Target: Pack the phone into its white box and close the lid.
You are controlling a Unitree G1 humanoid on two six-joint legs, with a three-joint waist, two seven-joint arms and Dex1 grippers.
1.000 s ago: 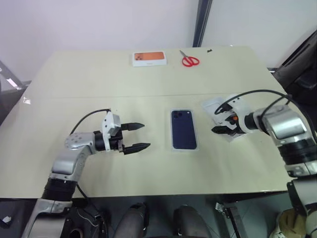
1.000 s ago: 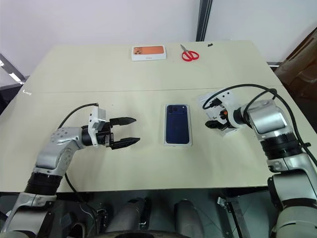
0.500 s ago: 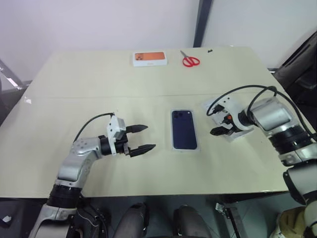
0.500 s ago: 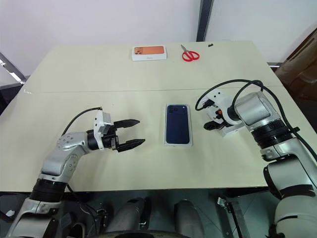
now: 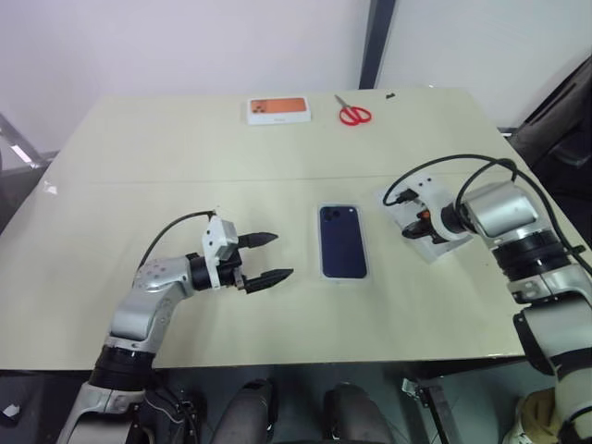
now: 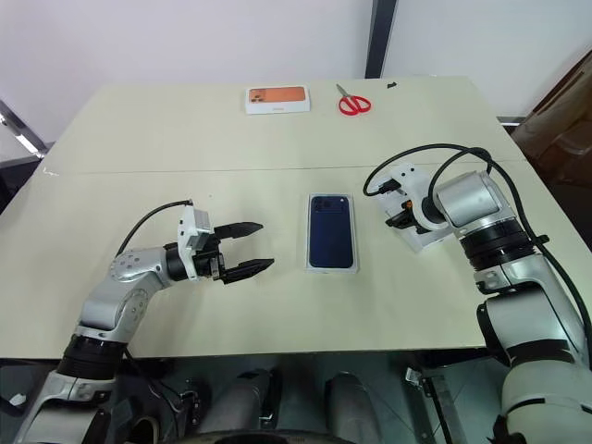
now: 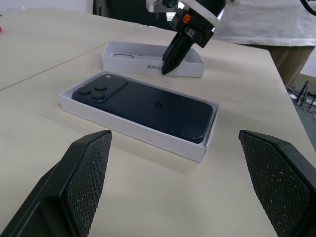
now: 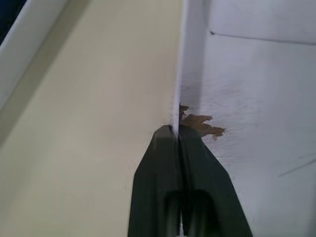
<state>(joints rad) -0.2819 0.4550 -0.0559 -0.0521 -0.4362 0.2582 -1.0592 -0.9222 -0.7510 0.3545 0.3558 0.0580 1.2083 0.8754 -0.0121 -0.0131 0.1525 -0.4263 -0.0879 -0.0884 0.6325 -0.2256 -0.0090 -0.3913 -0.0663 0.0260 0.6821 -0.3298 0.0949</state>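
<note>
R gripper [image 8: 176, 129] pinched shut on lid [image 7: 153, 59] wall; L gripper [image 5: 268, 256] spread, idle. Phone [image 5: 343, 240] sits in white box [image 7: 132, 129]. Lift lid slow, keep level, align over box w/o snagging rim.

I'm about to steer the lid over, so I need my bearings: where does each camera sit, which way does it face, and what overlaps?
Head stereo pair: above, facing forward-down over the table; both arms, left gripper, phone, scissors.
Left wrist: low, looking along its open fingers at the phone in the white box.
Right wrist: right gripper shut on the lid wall.
Shared: the left wrist view also catches the right gripper at the lid.
</note>
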